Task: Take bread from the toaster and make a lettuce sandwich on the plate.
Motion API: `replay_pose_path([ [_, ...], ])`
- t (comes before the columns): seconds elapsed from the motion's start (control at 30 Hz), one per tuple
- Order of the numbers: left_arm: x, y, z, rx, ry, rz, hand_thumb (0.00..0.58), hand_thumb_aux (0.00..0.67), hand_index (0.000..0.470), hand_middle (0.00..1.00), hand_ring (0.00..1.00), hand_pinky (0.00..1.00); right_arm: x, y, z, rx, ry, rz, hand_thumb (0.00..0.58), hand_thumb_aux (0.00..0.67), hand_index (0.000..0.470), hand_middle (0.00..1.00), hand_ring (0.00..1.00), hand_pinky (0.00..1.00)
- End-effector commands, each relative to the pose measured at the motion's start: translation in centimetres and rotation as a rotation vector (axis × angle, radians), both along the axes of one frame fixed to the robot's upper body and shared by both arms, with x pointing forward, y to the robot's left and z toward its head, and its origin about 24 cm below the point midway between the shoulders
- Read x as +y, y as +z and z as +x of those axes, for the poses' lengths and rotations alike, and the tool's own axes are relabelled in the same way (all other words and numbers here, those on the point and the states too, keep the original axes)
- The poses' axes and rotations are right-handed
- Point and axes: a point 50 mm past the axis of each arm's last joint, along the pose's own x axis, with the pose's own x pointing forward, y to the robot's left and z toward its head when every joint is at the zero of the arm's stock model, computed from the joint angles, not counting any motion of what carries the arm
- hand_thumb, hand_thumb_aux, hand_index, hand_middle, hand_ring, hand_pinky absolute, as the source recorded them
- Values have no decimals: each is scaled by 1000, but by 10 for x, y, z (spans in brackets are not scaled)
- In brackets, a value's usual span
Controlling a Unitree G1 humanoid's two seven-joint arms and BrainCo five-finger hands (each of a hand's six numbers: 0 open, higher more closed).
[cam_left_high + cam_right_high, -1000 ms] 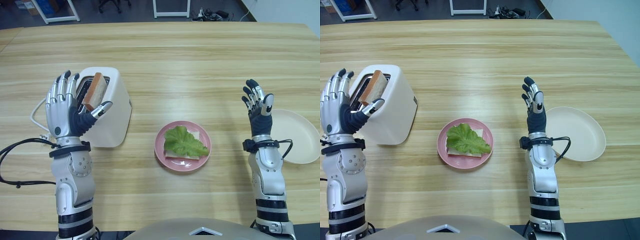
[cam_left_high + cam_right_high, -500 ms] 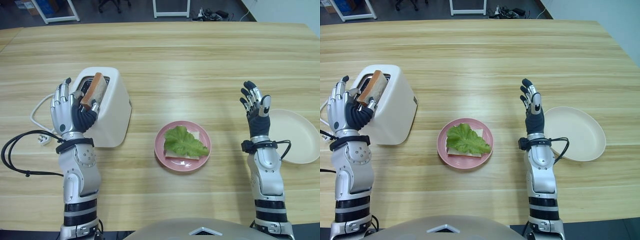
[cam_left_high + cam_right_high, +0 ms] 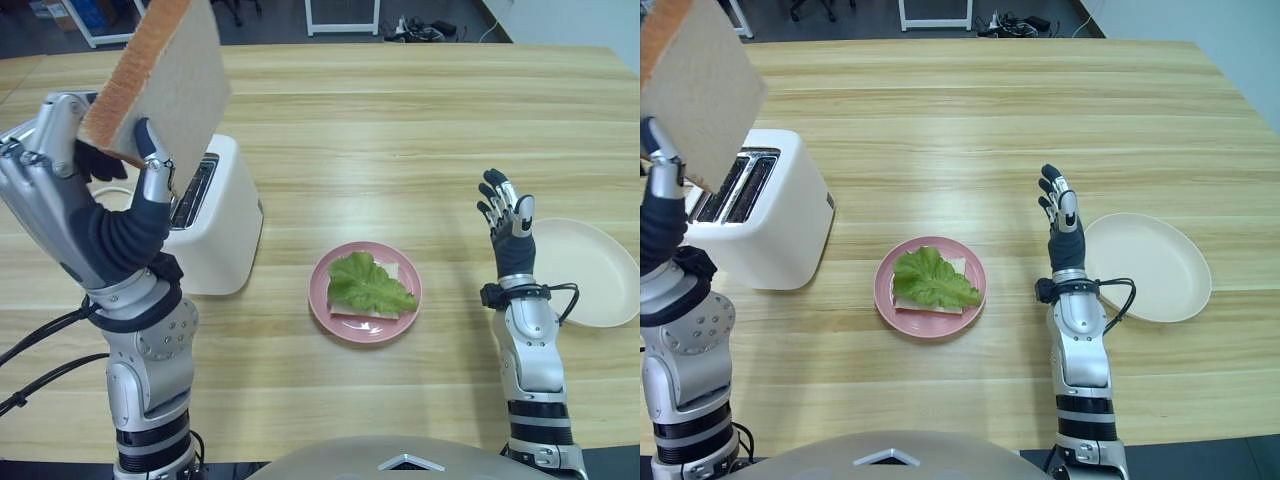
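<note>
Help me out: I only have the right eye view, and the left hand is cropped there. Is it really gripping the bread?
Observer: Yes. In the left eye view the left hand has its fingers curled round the lower corner of the bread slice, with the thumb pressed on the flat face.
Operator: Anything beside that arm that could snag?
Observer: Black cables trail from below its wrist towards the view's left edge.

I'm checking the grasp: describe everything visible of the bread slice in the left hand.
The bread slice is a flat, pale beige slab with a brown crust along its left edge. It is held tilted above the toaster. The left hand grips its lower corner; nothing else touches it. Its top runs past the picture's edge.
</note>
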Motion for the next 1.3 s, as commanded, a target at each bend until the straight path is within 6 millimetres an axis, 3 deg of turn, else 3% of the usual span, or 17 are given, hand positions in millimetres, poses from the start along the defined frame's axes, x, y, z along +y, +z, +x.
replay_pose_path([
  [0.03, -18, -1, 3, 63, -285, -134, 580, 670, 470, 1000, 1000, 1000, 0, -3, 0, 14, -6, -8, 0, 0, 0, 0, 0, 0],
  [0.17, -29, -17, 26, 300, -589, -248, 580, 670, 470, 1000, 1000, 1000, -1, -3, 1, 16, -5, -7, 0, 0, 0, 0, 0, 0],
  [0.33, -29, -67, 76, 791, -925, -295, 580, 670, 470, 1000, 1000, 1000, -11, 1, 3, 4, -46, -3, 0, 0, 0, 0, 0, 0],
  [0.47, -33, -95, 105, 1023, -1051, -307, 580, 670, 470, 1000, 1000, 1000, -12, 0, 4, 8, -54, -3, 0, 0, 0, 0, 0, 0],
  [0.6, -51, -123, 116, 1203, -1149, -249, 580, 670, 470, 1000, 1000, 1000, -9, -5, 4, 23, -46, -2, 0, 0, 0, 0, 0, 0],
  [0.73, -61, -143, 129, 1273, -1196, -297, 580, 670, 470, 1000, 1000, 1000, -9, -9, 6, 37, -49, -1, 0, 0, 0, 0, 0, 0],
  [0.97, -80, -148, 126, 1257, -1179, -372, 580, 670, 470, 1000, 1000, 1000, -7, -16, 7, 55, -48, -4, 0, 0, 0, 0, 0, 0],
  [1.3, -96, -163, 98, 1344, -952, -235, 580, 670, 470, 1000, 1000, 1000, -4, -20, 7, 67, -47, -5, 0, 0, 0, 0, 0, 0],
])
